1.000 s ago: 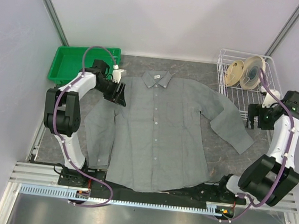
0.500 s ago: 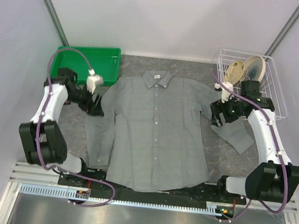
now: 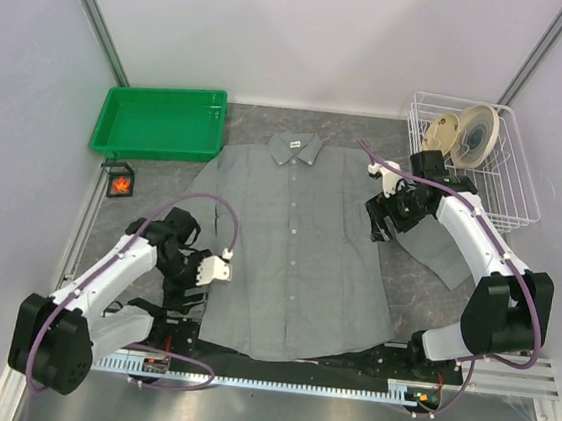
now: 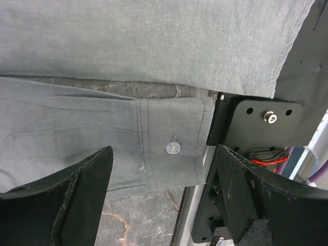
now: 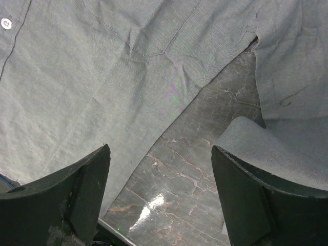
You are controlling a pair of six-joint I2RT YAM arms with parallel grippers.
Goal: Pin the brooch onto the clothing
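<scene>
The left arm lies folded low at the lower left, with the left gripper (image 4: 163,149) spread wide over the cuff of the shirt (image 3: 297,252), seemingly not touching it. The right gripper (image 3: 378,221) hangs over the armpit at the upper right, fingers wide and empty. The brooch (image 3: 119,183) sits on the table (image 3: 414,285) at the far left, just below the green tray (image 3: 157,150).

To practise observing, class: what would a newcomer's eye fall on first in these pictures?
The large grey shirt spread flat across the middle of the table dominates. Next comes colour: the bright green tray at the back left, and just in front of it the tiny orange-red brooch on its dark square, apart from the shirt. The left gripper and right gripper hang open over the shirt's sides.
</scene>
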